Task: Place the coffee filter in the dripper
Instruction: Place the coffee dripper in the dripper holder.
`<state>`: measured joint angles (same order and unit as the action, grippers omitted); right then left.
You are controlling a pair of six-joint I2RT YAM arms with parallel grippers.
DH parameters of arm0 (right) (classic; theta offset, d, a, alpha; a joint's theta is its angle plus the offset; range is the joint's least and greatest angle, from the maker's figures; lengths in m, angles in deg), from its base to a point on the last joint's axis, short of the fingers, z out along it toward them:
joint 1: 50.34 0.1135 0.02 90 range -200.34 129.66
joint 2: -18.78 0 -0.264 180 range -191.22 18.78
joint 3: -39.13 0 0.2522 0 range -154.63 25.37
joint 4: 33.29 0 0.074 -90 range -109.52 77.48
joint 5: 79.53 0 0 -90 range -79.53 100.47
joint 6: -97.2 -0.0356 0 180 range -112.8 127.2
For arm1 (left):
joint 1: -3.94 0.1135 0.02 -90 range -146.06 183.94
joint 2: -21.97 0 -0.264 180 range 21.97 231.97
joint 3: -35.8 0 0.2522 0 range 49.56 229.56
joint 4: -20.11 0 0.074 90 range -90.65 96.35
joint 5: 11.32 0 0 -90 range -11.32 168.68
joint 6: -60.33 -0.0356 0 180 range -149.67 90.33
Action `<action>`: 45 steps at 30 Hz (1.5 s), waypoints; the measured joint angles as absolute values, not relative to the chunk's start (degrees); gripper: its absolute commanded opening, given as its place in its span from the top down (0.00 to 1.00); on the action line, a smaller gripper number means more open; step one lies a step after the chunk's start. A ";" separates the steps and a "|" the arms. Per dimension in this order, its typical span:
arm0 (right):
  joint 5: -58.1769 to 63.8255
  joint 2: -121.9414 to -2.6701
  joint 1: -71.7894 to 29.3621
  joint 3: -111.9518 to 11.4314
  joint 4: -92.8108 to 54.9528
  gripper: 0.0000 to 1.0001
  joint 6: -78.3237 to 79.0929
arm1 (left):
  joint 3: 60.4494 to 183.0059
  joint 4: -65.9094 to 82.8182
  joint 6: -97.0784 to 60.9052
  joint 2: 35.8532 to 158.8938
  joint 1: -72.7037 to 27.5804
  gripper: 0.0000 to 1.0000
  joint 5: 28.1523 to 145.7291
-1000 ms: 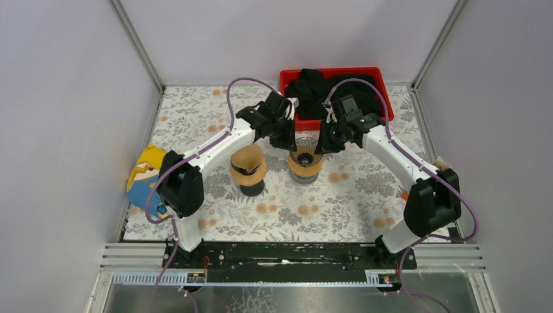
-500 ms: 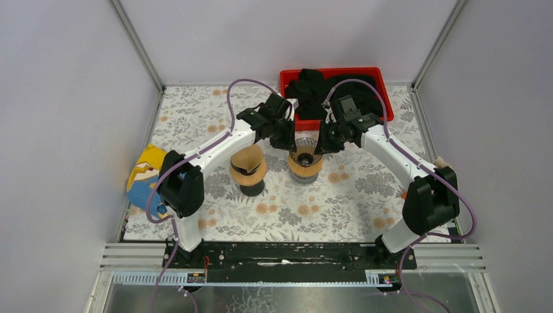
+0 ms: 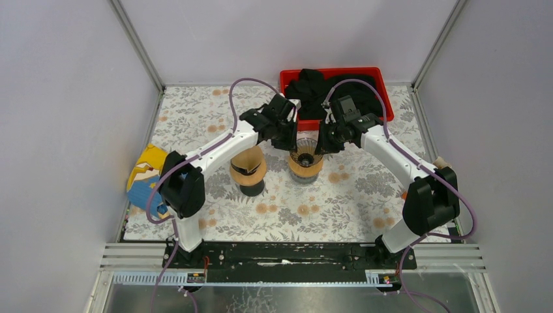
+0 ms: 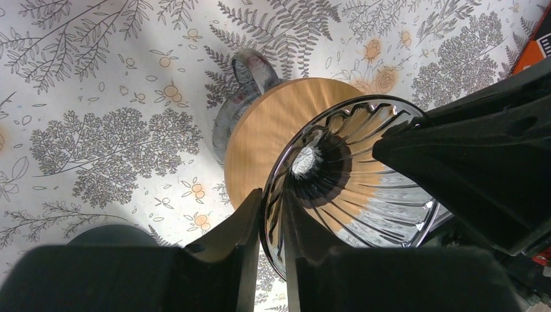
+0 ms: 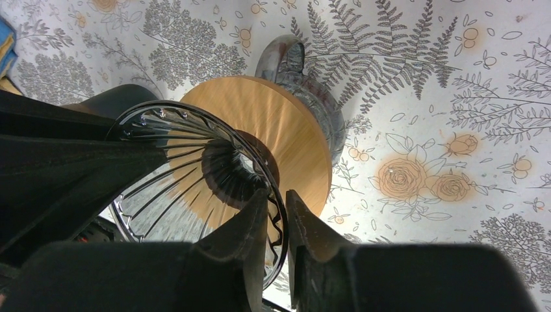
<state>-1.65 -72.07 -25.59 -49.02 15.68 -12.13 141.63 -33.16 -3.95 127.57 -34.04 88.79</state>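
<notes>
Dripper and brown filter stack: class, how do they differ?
The dripper is clear ribbed glass on a wooden disc; the filter stack is opaque brown on a black stand. The left gripper and right gripper pinch the dripper's rim; the filter stack is untouched. Both stand on floral cloth.

The left gripper [image 4: 273, 211] and right gripper [image 5: 278, 203] straddle the dripper [image 3: 304, 158] rim, obstructing both flanks. The red bin [image 3: 386, 92] stands close behind, and the coffee filter stack [image 3: 248, 164] near its left. The table [image 3: 313, 210] in front offers free passage.
</notes>
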 measured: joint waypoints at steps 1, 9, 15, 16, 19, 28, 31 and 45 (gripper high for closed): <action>-1.41 -72.05 -25.52 -49.02 15.72 0.75 -12.09 | 141.94 -33.46 -4.00 127.70 -34.21 0.75 88.59; 0.97 -71.90 -25.19 -49.02 17.21 0.58 -11.85 | 144.04 -35.41 -4.41 129.16 -35.11 0.63 88.31; 1.89 -69.52 -25.19 -49.04 17.49 0.53 -11.87 | 145.70 -36.22 -4.52 129.14 -35.13 0.53 87.61; 1.95 -68.75 -25.19 -49.06 17.47 0.51 -11.89 | 145.96 -36.19 -4.52 129.08 -35.13 0.51 87.39; 2.08 -66.06 -25.19 -49.17 17.23 0.45 -11.96 | 146.13 -36.19 -4.59 128.60 -35.13 0.47 86.97; 11.24 -58.59 -25.22 -49.21 17.18 0.33 -11.85 | 146.02 -36.13 -5.20 120.16 -34.28 0.36 84.55; 15.77 -56.49 -25.28 -49.04 17.47 0.29 -11.65 | 145.11 -35.87 -5.63 115.15 -32.05 0.33 84.40; 31.59 -50.61 -30.26 -44.75 20.05 0.21 -12.81 | 128.25 -32.83 -8.24 93.65 -15.57 0.16 81.51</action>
<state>31.59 -50.61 -30.26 -44.75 20.05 -12.81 128.25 -32.83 -8.24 93.65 -15.57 81.51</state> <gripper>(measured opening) 0.779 0.798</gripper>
